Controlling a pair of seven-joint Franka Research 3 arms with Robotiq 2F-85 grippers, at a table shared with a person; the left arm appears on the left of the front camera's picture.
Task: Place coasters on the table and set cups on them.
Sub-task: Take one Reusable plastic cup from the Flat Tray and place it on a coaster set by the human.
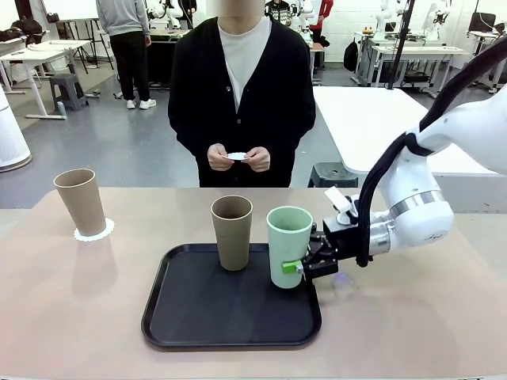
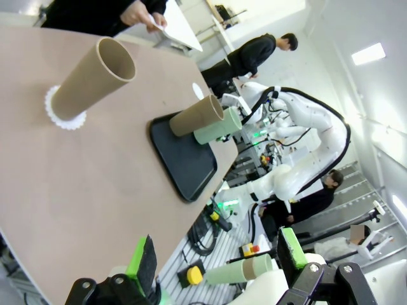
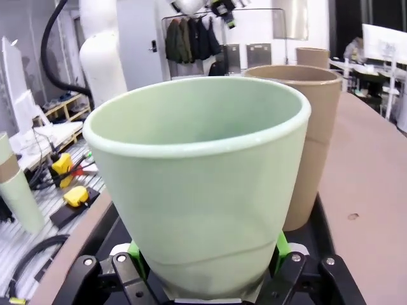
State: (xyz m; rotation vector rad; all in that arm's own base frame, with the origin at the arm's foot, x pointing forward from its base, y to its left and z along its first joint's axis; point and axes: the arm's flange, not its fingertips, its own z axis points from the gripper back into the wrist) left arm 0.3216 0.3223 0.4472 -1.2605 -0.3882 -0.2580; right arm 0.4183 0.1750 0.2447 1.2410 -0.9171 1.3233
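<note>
Tabletop (image 1: 79, 317): right arm (image 1: 420, 212) level, jaws clamping mint cup (image 1: 289, 237).

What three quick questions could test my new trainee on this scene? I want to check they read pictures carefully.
1. True or false: the right gripper is shut on the green cup.
2. The tan cup that stands on a coaster is: A) on the black tray; B) on the table, at the robot's left; C) inside the green cup.
3. Fill in: the person's hands hold a white ____.
Key: 1 true; 2 B; 3 coaster.
</note>
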